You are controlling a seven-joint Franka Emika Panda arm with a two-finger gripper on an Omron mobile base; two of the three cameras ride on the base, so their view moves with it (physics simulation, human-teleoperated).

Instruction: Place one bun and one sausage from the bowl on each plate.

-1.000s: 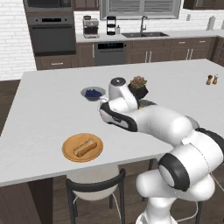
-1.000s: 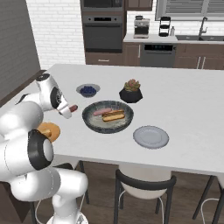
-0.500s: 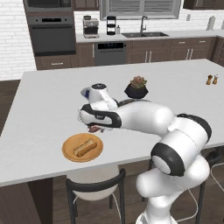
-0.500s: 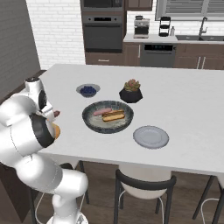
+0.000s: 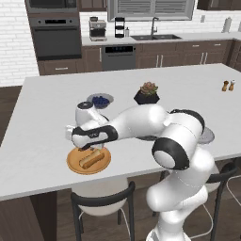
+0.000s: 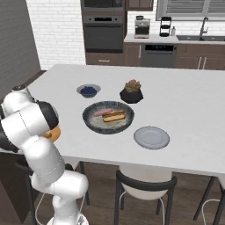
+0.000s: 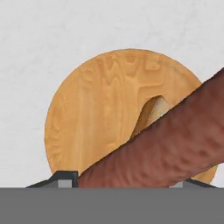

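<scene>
My gripper is shut on a reddish-brown sausage and holds it just above the orange-tan plate. A bun lies on that plate, mostly hidden behind the sausage. From the left base, the gripper hangs over the plate and its bun. The wide dark bowl holds one sausage and one bun. The pale grey plate is bare to the bowl's right.
A small bowl of blueberries and a black pot with a succulent stand behind the bowl. Salt and pepper shakers are at the far right. The orange plate lies near the counter's front edge, above a stool.
The arm has swung left from the bowl's side to above the orange plate, carrying the sausage. The bun on that plate has stayed put.
</scene>
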